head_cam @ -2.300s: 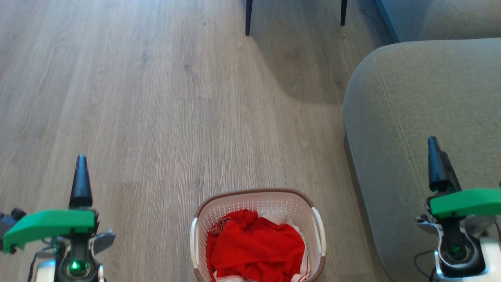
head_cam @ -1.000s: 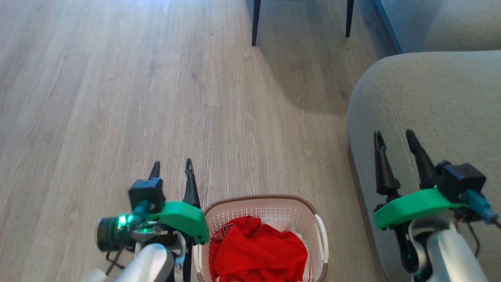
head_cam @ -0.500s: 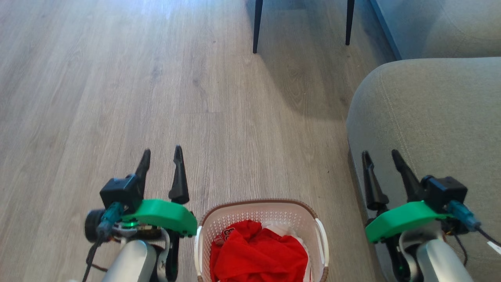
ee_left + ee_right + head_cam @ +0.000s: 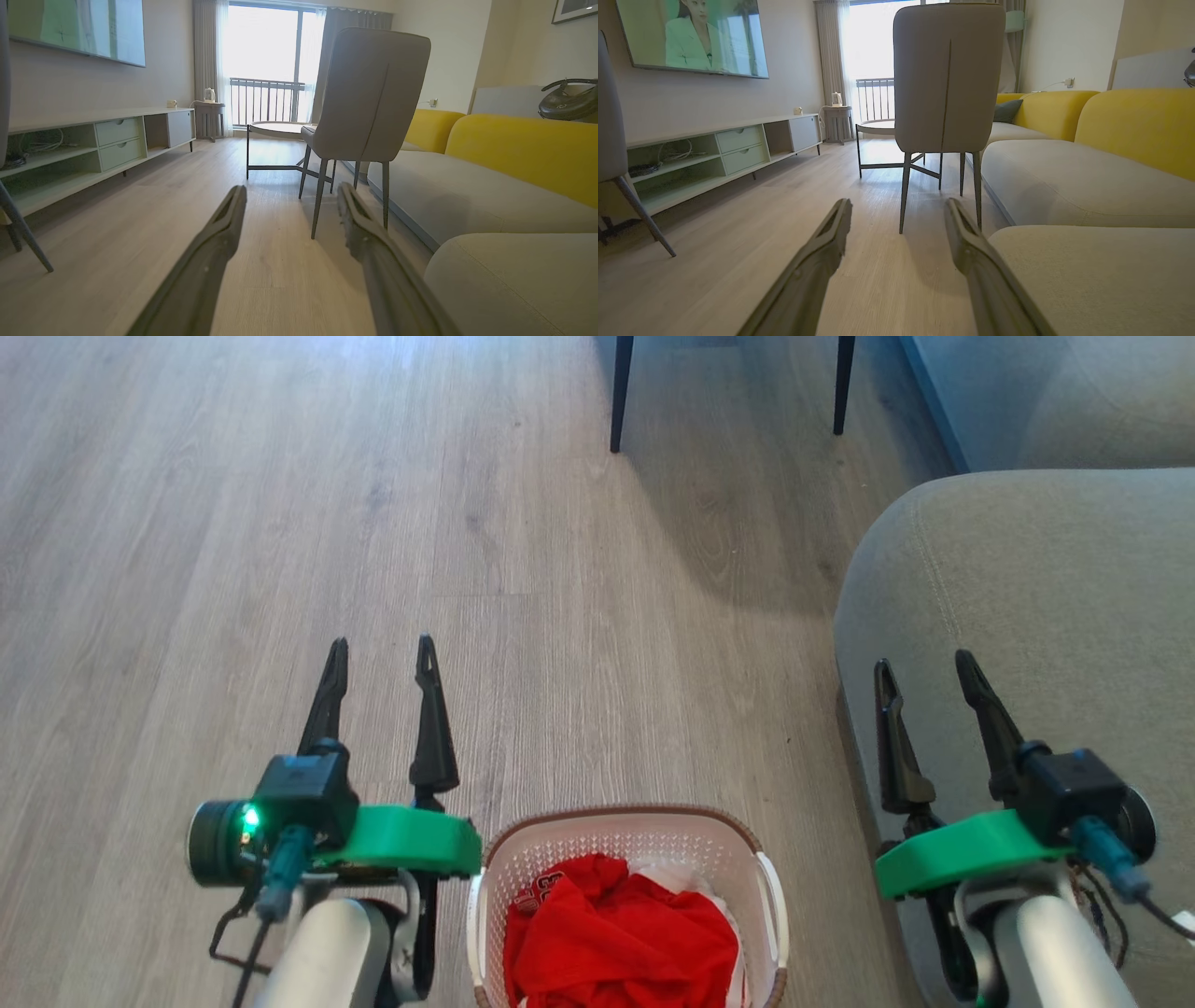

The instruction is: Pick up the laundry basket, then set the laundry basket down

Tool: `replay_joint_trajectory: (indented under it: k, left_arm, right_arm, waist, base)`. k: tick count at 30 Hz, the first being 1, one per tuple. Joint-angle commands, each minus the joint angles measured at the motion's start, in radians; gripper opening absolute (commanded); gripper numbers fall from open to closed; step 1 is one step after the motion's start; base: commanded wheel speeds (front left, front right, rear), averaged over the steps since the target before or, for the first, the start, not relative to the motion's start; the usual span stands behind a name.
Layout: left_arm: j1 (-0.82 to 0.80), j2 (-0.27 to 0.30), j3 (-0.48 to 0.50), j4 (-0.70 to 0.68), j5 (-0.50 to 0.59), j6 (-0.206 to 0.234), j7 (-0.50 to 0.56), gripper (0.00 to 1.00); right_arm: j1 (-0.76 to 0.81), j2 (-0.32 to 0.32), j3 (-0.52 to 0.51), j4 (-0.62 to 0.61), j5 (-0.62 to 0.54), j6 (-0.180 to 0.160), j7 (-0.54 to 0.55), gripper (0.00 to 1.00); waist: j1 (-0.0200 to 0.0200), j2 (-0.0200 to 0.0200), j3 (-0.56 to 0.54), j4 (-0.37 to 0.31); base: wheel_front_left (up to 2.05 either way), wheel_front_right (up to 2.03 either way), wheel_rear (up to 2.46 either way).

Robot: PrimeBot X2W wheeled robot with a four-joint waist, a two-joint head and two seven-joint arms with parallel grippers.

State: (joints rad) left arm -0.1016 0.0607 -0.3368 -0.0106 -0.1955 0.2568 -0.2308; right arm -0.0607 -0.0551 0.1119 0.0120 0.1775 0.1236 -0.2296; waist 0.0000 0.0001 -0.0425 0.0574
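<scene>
No legible text. The crumpled red fabric garment [image 4: 625,943] in the pinkish-beige perforated plastic laundry basket [image 4: 635,835] carries white printed characters [image 4: 540,887], too small to read.

Open wooden floor [image 4: 233,523] stretches ahead and to the left of the laundry basket [image 4: 616,840], with room for the left gripper [image 4: 383,641] alongside it. On the right, the grey sofa cushion [image 4: 1027,569] crowds close, leaving a narrow strip of floor beside the basket. Dark chair legs [image 4: 618,401] stand well ahead.
</scene>
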Motion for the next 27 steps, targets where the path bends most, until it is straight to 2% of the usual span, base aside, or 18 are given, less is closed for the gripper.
replay_joint_trajectory:
  k: [1, 7, 14, 27]
  left_arm:
    - [-0.029, -0.005, 0.042, -0.019, -0.003, -0.017, -0.015, 1.0]
    - [-0.018, -0.01, 0.064, 0.059, -0.011, -0.089, -0.031, 1.0]
    - [-0.004, -0.01, 0.062, 0.139, -0.072, -0.123, -0.031, 1.0]
    - [-0.012, -0.01, 0.056, 0.187, -0.075, -0.127, -0.031, 1.0]
  right_arm:
    - [-0.03, 0.005, 0.024, -0.029, -0.035, 0.007, -0.016, 1.0]
    - [-0.028, 0.005, 0.02, -0.001, -0.074, 0.007, -0.032, 1.0]
    - [-0.016, 0.005, -0.014, 0.103, -0.01, 0.007, -0.032, 1.0]
    - [-0.037, 0.005, 0.005, 0.144, -0.01, 0.007, -0.032, 1.0]
  waist:
    - [0.0, -0.0001, -0.001, 0.001]
    - [0.0, -0.0001, -0.005, 0.0]
    - [0.0, -0.0001, -0.008, -0.003]
    - [0.0, -0.0001, -0.005, -0.005]
  base:
    - [0.0, 0.0, 0.0]
    - [0.0, 0.0, 0.0]
    - [0.0, 0.0, 0.0]
    - [0.0, 0.0, 0.0]
